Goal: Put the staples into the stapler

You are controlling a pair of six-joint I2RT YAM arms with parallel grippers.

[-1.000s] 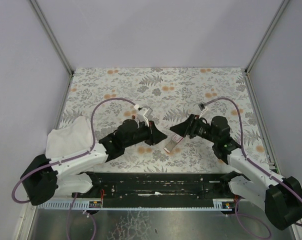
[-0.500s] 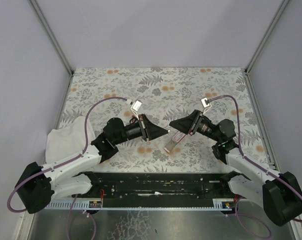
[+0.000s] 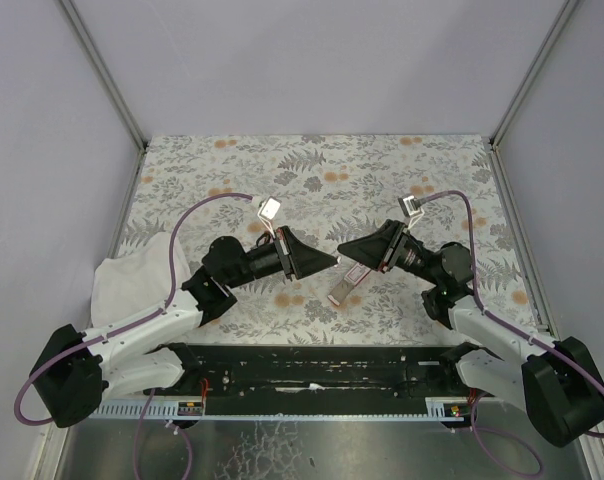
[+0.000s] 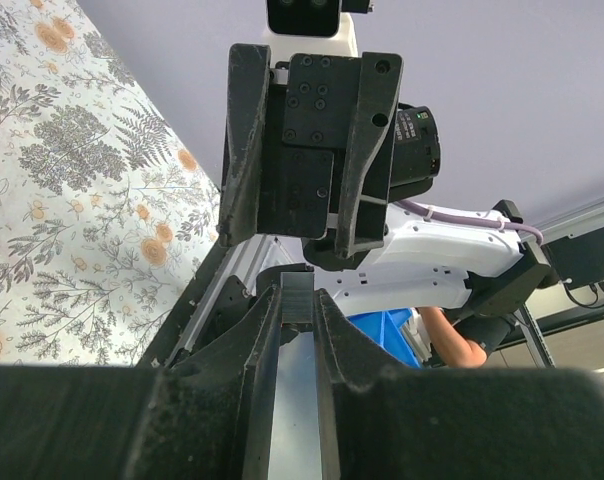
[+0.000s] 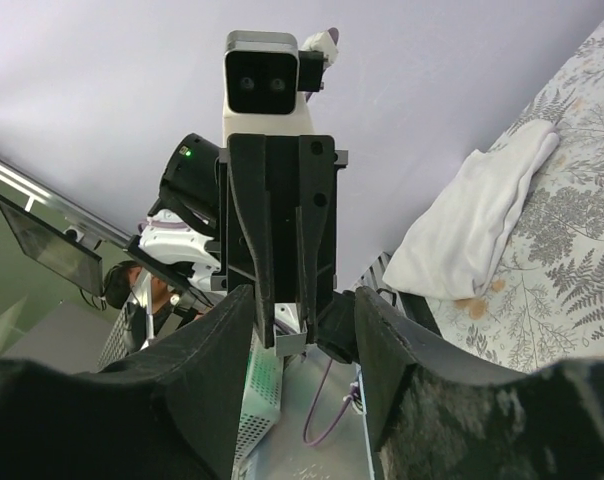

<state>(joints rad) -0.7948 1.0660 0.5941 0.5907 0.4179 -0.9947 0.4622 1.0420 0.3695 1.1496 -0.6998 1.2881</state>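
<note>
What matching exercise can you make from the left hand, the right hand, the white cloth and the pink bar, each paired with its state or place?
Things:
1. left hand
2. right hand
3. white cloth
4. pink bar

States or places:
A. open, holding nothing
B. bunched at the left edge of the table
C. lying flat mid-table
D. pinching a small grey strip

Pairs: 1-D, 2-A, 3-B, 4-C

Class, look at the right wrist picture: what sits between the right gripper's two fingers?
The tip of the left gripper, pinching a small grey strip, sits between the open fingers of the right gripper; the right wrist view shows it.
</note>
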